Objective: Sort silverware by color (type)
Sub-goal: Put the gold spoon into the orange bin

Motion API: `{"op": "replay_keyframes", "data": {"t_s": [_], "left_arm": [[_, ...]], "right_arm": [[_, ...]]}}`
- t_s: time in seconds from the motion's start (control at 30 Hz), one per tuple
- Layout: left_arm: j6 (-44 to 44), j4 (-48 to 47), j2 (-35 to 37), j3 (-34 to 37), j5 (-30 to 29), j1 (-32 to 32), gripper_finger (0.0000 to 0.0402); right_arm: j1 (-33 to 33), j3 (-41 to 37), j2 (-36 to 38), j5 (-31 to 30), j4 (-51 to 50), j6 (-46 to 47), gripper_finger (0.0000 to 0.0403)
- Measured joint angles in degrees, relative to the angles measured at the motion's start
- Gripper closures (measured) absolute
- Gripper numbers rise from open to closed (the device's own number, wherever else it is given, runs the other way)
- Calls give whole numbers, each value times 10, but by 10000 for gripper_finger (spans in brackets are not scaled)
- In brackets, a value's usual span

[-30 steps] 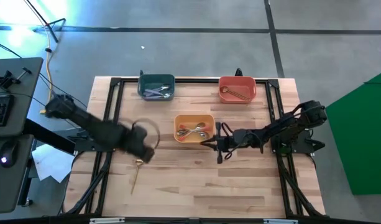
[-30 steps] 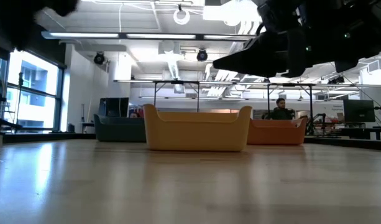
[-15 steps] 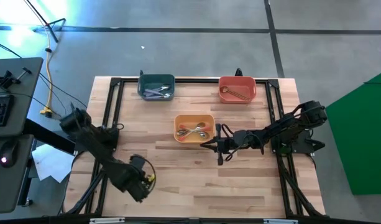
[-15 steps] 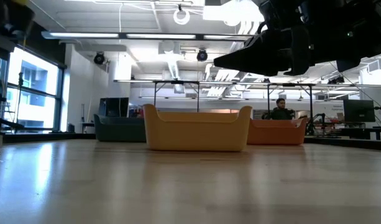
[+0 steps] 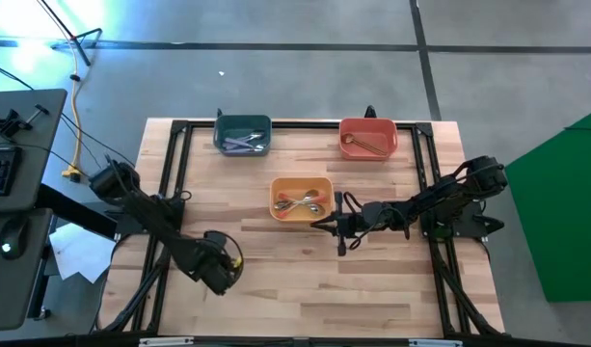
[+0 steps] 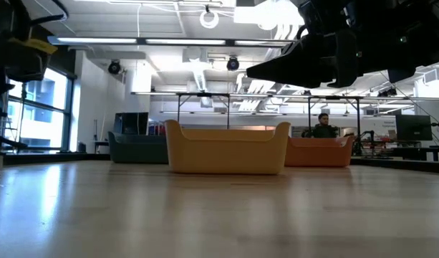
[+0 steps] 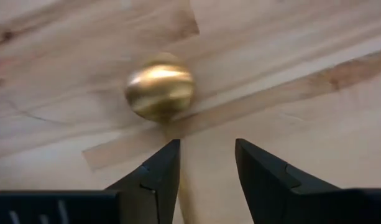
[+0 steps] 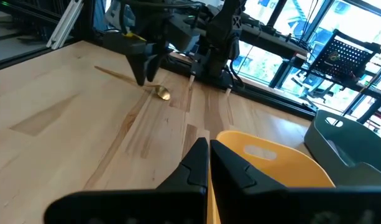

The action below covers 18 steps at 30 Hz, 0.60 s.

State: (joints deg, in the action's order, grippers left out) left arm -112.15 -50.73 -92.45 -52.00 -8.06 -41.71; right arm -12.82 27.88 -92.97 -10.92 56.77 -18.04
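Overhead, the left gripper point(image 5: 225, 273) hangs low over the near-left part of the wooden counter point(image 5: 372, 280), its dark body covering whatever lies under it. The right gripper point(image 5: 339, 224) waits just beside the yellow bin point(image 5: 300, 199) at mid-counter, which holds a few silver-headed spoons point(image 5: 301, 203). At the far edge, lavender-handled spoons point(image 5: 242, 144) lie in the teal bin point(image 5: 242, 134) and a gold spoon point(image 5: 361, 144) lies in the red bin point(image 5: 368, 138).

Level with the counter, the yellow bin point(image 6: 227, 147) stands in the middle with the other two bins partly hidden behind it, and a person point(image 6: 321, 127) sits far off in the room.

From the left wrist, two dark fingers point(image 7: 159, 174) stand apart, gripping nothing, with the thin handle of a gold spoon point(image 7: 160, 89) lying on the wood between them and its round bowl just ahead of the tips.

From the right wrist, its own fingers point(image 8: 196, 163) are pressed together and empty, near the yellow bin's rim point(image 8: 265, 152); across the counter, the left gripper point(image 8: 145, 60) stands over the same gold spoon point(image 8: 133, 81).
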Motion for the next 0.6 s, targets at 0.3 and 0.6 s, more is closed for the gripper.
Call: {"op": "replay_keyframes", "data": {"t_s": [0.3,0.6], "left_arm": [[-35,33,12,62,18,-28,284],[68,51,16,80,-44,-31,371]], "right_arm": [[0,0,0,0,1,6,403],[0,0,0,0,6,17,403]]}}
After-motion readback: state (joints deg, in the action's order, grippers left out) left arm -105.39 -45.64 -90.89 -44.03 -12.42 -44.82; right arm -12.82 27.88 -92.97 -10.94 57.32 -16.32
